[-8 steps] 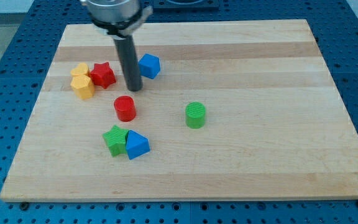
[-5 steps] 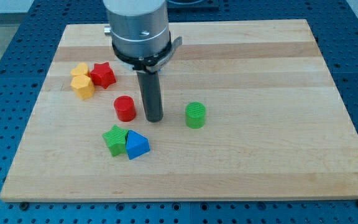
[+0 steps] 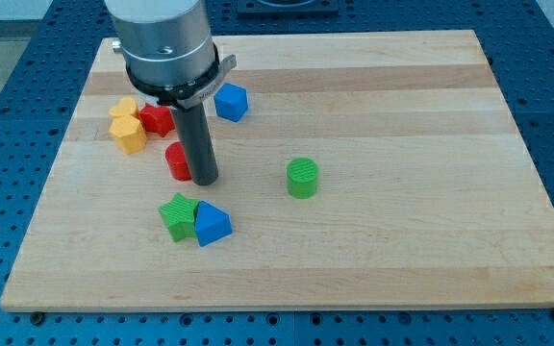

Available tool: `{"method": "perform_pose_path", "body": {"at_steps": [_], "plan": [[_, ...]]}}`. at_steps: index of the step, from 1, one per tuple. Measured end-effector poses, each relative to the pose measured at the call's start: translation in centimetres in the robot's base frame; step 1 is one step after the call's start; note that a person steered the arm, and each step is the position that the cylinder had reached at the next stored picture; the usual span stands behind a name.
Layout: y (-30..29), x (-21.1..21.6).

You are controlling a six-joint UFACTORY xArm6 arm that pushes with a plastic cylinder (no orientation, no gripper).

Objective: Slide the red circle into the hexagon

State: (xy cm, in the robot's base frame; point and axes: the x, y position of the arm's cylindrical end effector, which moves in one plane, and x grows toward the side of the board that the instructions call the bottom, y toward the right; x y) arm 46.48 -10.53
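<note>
The red circle (image 3: 176, 160) is a short red cylinder left of the board's middle. My tip (image 3: 205, 180) stands right against its right side, and the rod hides part of it. The yellow hexagon (image 3: 128, 134) lies up and to the left of the red circle, at the board's left. A second yellow block (image 3: 121, 109) touches it from above. A red star (image 3: 156, 119) sits between the yellow blocks and the rod, partly hidden by the arm.
A blue block (image 3: 230, 101) lies to the upper right of the rod. A green cylinder (image 3: 302, 178) stands to the right. A green star (image 3: 177, 214) and a blue triangle (image 3: 211, 224) touch each other below the tip.
My tip swung from above the red circle round to its right side, then moved left against it. The red circle has slid a little up and to the left.
</note>
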Motion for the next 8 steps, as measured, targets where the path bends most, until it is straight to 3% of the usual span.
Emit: {"method": "perform_pose_path", "body": {"at_steps": [8], "plan": [[-5.1, -3.9]]}}
